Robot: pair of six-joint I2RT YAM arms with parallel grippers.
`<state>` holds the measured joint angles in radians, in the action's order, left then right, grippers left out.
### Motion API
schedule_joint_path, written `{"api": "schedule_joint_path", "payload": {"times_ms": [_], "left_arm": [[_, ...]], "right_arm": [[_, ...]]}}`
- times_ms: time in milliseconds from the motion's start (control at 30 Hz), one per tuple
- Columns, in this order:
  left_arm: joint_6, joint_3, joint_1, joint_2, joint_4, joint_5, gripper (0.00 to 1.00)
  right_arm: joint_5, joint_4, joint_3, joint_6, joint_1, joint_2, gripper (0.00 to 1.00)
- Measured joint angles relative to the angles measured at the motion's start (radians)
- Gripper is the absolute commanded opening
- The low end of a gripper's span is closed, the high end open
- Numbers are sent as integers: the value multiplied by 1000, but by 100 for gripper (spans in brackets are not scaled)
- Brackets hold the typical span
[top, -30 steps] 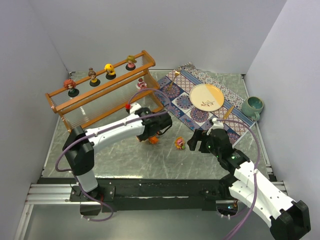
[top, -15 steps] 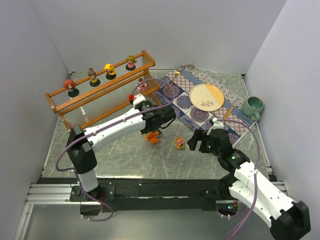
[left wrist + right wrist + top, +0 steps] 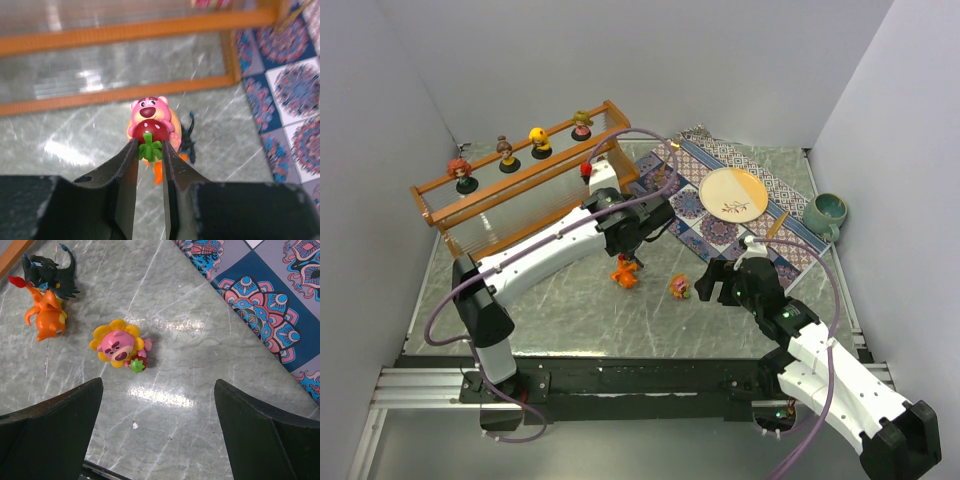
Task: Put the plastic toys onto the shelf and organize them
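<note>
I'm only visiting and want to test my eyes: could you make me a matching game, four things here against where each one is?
Things:
1 pink bear
2 sunflower bear
3 plate
4 yellow doll

Places:
A on the mat
B top of the shelf
C between the left jaws
D on the table

Pairs: 1-C, 2-D, 3-A, 4-B

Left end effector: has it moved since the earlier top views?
Yes. The left end effector, gripping a pink plastic bear toy, shifted from the orange plastic figurine toward the wooden-railed shelf's right end.
</note>
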<state>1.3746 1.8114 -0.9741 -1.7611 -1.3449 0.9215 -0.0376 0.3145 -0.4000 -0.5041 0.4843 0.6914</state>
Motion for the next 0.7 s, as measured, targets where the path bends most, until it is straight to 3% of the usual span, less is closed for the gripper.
{"api": "schedule_joint_path", "payload": {"times_ms": [267,700], "left_arm": [[-108,69,26,-6,15,117,1],[-484,-235,178,81,454,175,1]], "right_arm": [[-8,0,0,-3,0,-4,99],[-30,5,0,-5,0,-23,99]]}}
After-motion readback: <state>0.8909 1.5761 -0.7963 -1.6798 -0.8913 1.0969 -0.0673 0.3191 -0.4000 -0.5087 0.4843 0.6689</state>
